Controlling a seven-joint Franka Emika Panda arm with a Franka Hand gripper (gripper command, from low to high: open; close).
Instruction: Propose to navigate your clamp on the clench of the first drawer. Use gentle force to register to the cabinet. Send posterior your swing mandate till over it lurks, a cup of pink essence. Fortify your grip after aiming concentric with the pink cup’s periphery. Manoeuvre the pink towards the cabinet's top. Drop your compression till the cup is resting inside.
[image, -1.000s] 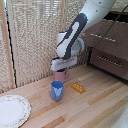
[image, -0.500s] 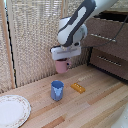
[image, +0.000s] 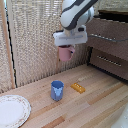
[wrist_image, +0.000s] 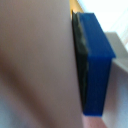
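Exterior view | claw (image: 66, 47) grips pink cup (image: 65, 53) | upright, airborne

The pink cup (image: 66, 53) hangs upright in the air, clamped in the claw (image: 66, 48) high above the worktop (image: 95, 102). In the wrist view a blue fingertip (wrist_image: 96, 60) presses flat against its pale pink wall (wrist_image: 35, 65), seemingly. The dark brown cabinet (image: 111, 47) stands on the exterior view's right, its top drawer (image: 110, 33) apparently pulled out, with a silver handle (image: 102, 36).
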